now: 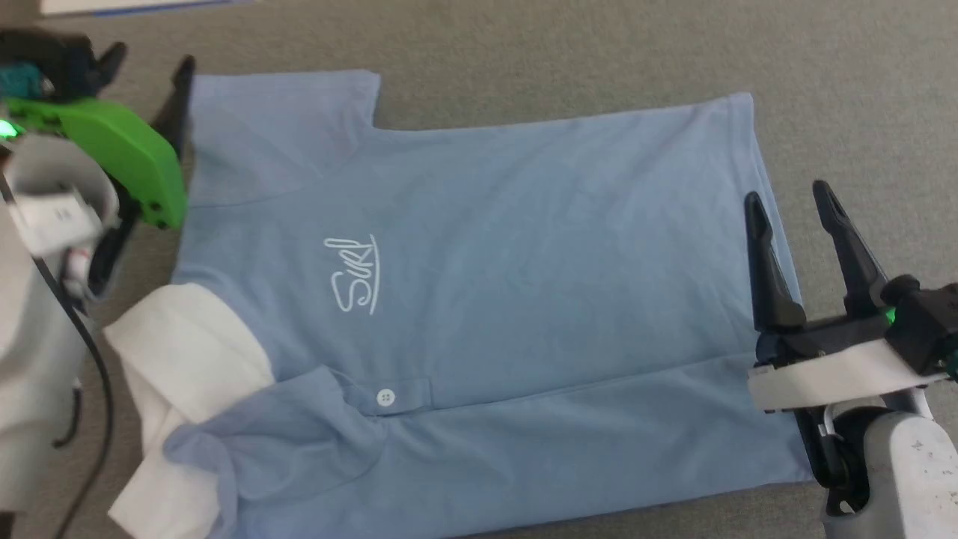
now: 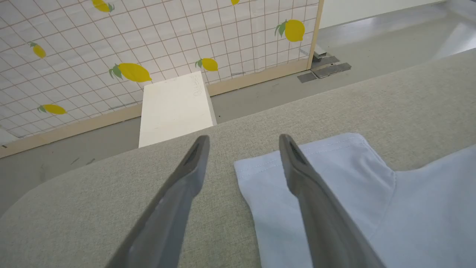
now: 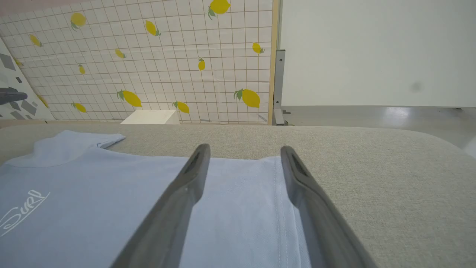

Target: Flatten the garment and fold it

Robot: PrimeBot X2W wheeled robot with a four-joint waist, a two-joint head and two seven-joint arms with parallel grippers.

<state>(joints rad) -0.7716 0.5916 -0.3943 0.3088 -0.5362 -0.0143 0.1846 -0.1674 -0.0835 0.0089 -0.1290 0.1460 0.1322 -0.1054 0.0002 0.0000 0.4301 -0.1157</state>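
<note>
While flattening on the grey cushion (image 1: pixel 599 45), seems to need the garment (image 1: pixel 486 262) smoothed first at the bunched fold (image 1: pixel 247 442) by the collar (image 1: pixel 187 352). Holds nothing in right gripper (image 1: pixel 786 195), parted wide over the hem, nor left gripper (image 2: pixel 242 139), parted astride the far sleeve edge. Leaves bare cushion beyond for pulling outward.

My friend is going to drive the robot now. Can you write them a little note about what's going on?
Left gripper: open, empty, at the edge of the far sleeve.
Right gripper: open, empty, over the hem.
The garment lies front up on the gray surface, collar toward the robot's left.
Done: body mostly spread flat.
Left to do: smooth the bunched near sleeve and collar area, then fold.
</note>
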